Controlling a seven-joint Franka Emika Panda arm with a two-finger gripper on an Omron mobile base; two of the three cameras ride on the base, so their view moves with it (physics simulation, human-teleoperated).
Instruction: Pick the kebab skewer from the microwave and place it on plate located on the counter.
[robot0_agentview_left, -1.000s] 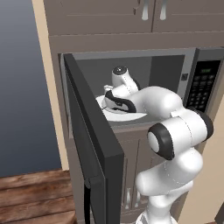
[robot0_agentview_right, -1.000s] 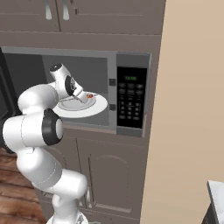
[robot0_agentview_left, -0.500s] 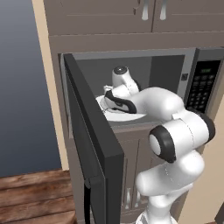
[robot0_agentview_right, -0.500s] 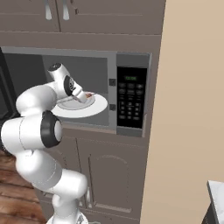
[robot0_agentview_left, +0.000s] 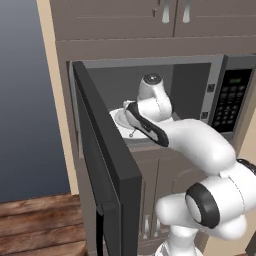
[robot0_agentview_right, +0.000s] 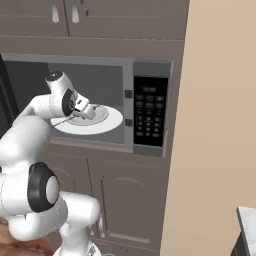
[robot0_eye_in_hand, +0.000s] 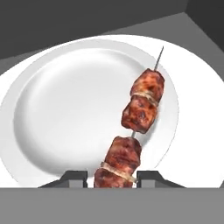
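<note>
**Skewer over the white plate inside the microwave**

The kebab skewer (robot0_eye_in_hand: 139, 120) carries glossy reddish-brown meat chunks, two bunched toward its thin dark tip, which points to about 1 o'clock in the hand view, and more at the near end between the fingertips (robot0_eye_in_hand: 74, 177). It lies over a plain white plate (robot0_eye_in_hand: 65, 113) on the white turntable (robot0_agentview_right: 112, 122) inside the microwave (robot0_agentview_right: 150, 112); whether it touches the plate I cannot tell. The door (robot0_agentview_left: 107, 165) stands swung wide open. The white arm reaches up into the cavity, wrist bent down over the plate. The gripper (robot0_eye_in_hand: 114, 177) has its jaws on either side of the lowest chunk, apparently pinching it.
</note>
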